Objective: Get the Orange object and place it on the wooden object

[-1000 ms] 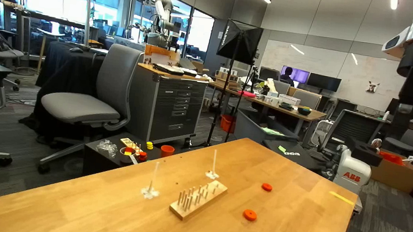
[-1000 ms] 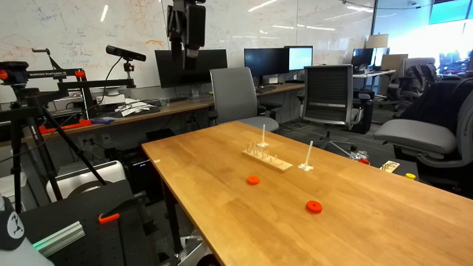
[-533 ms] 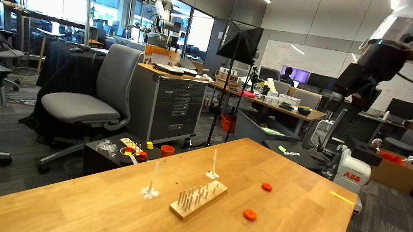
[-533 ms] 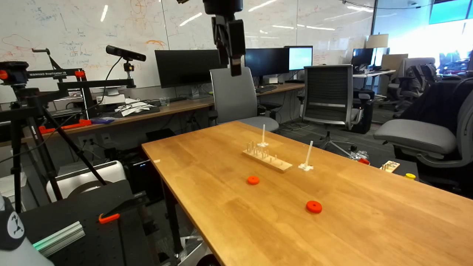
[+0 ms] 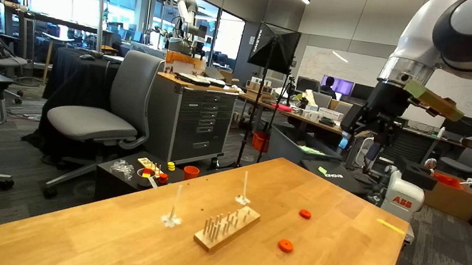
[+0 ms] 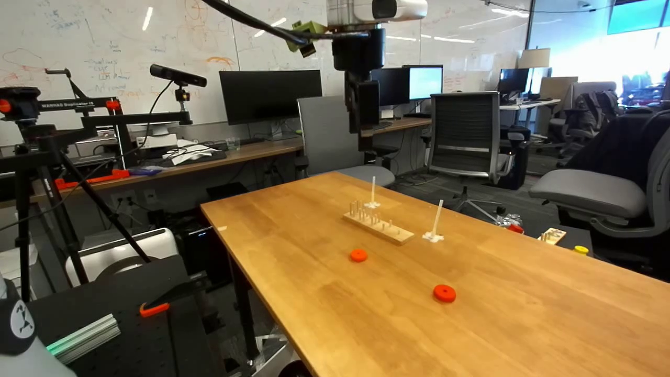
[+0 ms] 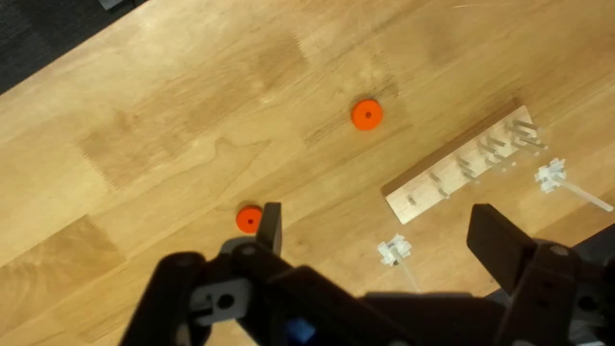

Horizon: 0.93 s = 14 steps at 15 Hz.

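Two small orange-red discs, alike, lie flat on the table. One disc [image 5: 286, 245] lies beside the long side of the wooden rack [image 5: 233, 233]; it also shows in an exterior view [image 6: 358, 255] and the wrist view [image 7: 367, 115]. The other disc [image 5: 305, 213] lies farther from the rack, towards its short-peg end; it also shows in an exterior view [image 6: 444, 293] and, partly behind a finger, in the wrist view [image 7: 248, 219]. The pale rack [image 6: 384, 229] has thin upright pegs and carries no disc. My gripper [image 5: 357, 148] is open and empty, well above the table [image 7: 192, 120].
Two thin upright rods on white tape bases, one [image 5: 244, 189] and another [image 5: 174, 207], stand behind the rack. A grey chair [image 6: 335, 131] is beyond the table's far edge. A black side stand [image 5: 124, 177] with small items is beside the table.
My arm has swung in over the table side and come lower, moving left in one exterior view and right and down in the other. The discs and rack have not moved.
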Each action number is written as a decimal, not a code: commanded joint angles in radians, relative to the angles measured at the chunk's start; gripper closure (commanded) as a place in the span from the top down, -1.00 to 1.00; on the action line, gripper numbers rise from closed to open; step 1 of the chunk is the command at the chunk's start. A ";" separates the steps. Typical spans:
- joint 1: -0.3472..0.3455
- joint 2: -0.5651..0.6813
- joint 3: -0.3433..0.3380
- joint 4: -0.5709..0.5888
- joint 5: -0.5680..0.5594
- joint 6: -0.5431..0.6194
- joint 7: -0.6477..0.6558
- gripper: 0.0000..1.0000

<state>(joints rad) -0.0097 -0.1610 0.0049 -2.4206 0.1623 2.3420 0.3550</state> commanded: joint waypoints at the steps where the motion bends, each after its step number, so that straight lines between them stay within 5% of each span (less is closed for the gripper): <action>1: -0.004 0.008 0.004 0.001 0.001 -0.002 -0.001 1.00; 5: -0.004 0.001 0.004 0.000 0.001 -0.003 -0.001 1.00; 7: -0.020 0.026 0.033 -0.001 -0.188 0.026 0.059 0.99; 14: -0.003 0.037 0.027 -0.004 -0.159 0.003 0.048 1.00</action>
<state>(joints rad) -0.0111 -0.1235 0.0302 -2.4258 0.0031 2.3467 0.4036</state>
